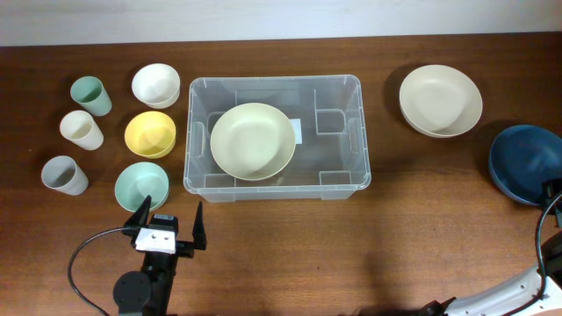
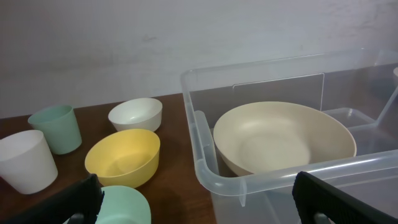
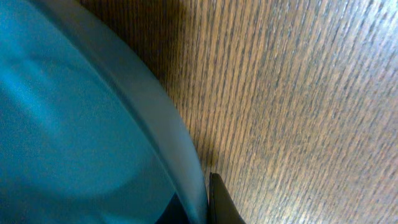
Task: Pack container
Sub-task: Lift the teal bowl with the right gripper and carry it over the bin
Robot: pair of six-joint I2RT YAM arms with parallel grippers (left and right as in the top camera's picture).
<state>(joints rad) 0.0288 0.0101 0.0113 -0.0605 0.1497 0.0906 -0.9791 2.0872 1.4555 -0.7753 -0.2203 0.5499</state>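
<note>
The container (image 1: pixel 274 82) is a large clear bin at the table's middle, with a cream bowl (image 1: pixel 253 140) lying inside it. In the left wrist view the container (image 2: pixel 249 182) and its cream bowl (image 2: pixel 283 140) fill the right half. My left gripper (image 1: pixel 169 218) stands open near the front edge, just below the container's left corner, with nothing between its fingers (image 2: pixel 199 208). At the far right my right gripper (image 1: pixel 551 188) is shut on the rim of a dark blue bowl (image 1: pixel 524 162). In the right wrist view one finger sits on each side of that rim (image 3: pixel 200 208), and the blue bowl (image 3: pixel 74 112) fills the left.
A cream bowl (image 1: pixel 441 99) sits at the back right. Left of the container lie a white bowl (image 1: pixel 156 84), a yellow bowl (image 1: pixel 151 133) and a mint bowl (image 1: pixel 141 185). Further left stand a green cup (image 1: pixel 90 95), a cream cup (image 1: pixel 81 129) and a grey cup (image 1: pixel 64 175).
</note>
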